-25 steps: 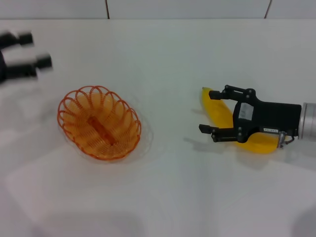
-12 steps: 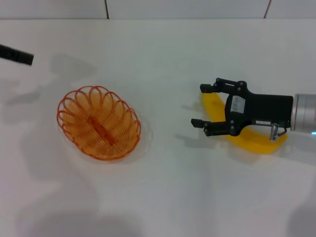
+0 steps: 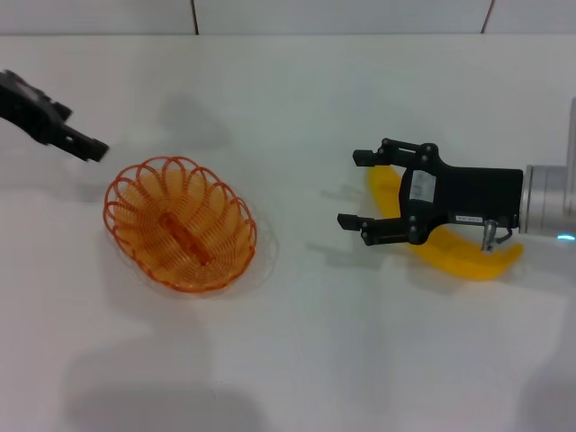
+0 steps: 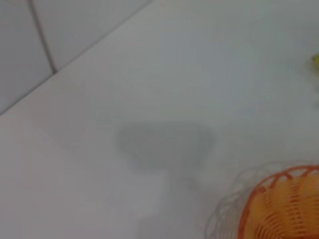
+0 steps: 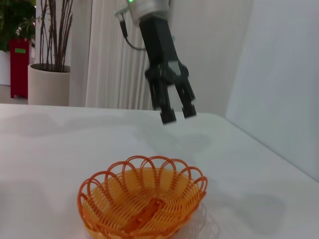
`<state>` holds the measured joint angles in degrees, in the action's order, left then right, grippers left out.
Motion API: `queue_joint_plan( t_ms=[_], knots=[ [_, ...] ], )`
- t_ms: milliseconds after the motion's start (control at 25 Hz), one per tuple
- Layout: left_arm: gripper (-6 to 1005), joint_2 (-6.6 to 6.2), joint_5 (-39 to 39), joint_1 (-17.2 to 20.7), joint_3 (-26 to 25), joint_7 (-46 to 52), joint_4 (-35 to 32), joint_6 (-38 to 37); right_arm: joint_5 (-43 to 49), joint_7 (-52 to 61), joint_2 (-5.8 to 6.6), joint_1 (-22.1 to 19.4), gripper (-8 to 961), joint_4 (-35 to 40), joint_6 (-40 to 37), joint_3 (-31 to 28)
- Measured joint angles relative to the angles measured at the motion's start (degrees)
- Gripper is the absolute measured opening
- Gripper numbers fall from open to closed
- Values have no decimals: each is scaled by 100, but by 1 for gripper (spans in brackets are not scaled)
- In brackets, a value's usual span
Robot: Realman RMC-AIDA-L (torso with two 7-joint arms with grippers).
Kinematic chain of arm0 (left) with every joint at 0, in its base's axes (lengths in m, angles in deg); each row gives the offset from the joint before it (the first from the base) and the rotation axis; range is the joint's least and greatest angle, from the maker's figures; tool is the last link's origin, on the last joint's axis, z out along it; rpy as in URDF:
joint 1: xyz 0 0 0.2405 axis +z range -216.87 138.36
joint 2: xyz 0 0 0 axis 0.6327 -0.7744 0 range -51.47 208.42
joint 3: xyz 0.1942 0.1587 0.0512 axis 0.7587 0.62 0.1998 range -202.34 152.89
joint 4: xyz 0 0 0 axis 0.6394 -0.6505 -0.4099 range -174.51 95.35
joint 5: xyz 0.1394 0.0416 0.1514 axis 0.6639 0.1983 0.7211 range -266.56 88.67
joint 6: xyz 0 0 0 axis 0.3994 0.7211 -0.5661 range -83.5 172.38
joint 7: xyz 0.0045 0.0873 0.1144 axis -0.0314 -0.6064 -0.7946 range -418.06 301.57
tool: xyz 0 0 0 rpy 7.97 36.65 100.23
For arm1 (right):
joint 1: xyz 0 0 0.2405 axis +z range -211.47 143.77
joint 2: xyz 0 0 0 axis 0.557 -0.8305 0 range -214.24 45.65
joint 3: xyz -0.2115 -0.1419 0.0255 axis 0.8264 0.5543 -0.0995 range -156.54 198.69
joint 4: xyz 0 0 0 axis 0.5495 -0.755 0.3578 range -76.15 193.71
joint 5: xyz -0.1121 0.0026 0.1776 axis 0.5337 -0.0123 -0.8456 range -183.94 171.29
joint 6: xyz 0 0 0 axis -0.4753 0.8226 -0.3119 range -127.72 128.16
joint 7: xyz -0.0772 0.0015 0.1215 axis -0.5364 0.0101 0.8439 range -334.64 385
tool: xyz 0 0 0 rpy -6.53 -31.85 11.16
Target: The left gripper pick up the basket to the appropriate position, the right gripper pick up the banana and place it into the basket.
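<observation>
The orange wire basket (image 3: pixel 180 223) sits on the white table at the left, with nothing in it; it also shows in the right wrist view (image 5: pixel 144 204) and at a corner of the left wrist view (image 4: pixel 284 206). My left gripper (image 3: pixel 85 146) hovers just beyond the basket's far left rim, open and empty; the right wrist view shows it (image 5: pixel 178 115) with its fingers apart above the table behind the basket. The yellow banana (image 3: pixel 454 255) lies on the table at the right. My right gripper (image 3: pixel 353 189) is open and empty over the banana's far end, hiding its middle.
The white table (image 3: pixel 297 342) stretches around both objects. A tiled wall edge (image 3: pixel 342 34) runs along the back. A potted plant (image 5: pixel 47 74) and a curtain stand far behind the table in the right wrist view.
My left gripper has come down lower and moved toward the basket's far left rim. My right gripper has shifted left along the banana, still open.
</observation>
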<state>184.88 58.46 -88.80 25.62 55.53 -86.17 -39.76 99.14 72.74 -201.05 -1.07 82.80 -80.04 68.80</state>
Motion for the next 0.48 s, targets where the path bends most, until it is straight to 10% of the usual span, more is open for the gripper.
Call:
queue_joint_plan(
  t_ms=[320, 480],
  knots=[
    [886, 741, 79, 228, 276, -1412, -189, 730, 0, 5, 1, -1, 878, -64, 70, 0],
    [884, 902, 82, 322, 322, -1877, -268, 810, 0, 5, -5, -5, 878, -65, 139, 0]
  ],
)
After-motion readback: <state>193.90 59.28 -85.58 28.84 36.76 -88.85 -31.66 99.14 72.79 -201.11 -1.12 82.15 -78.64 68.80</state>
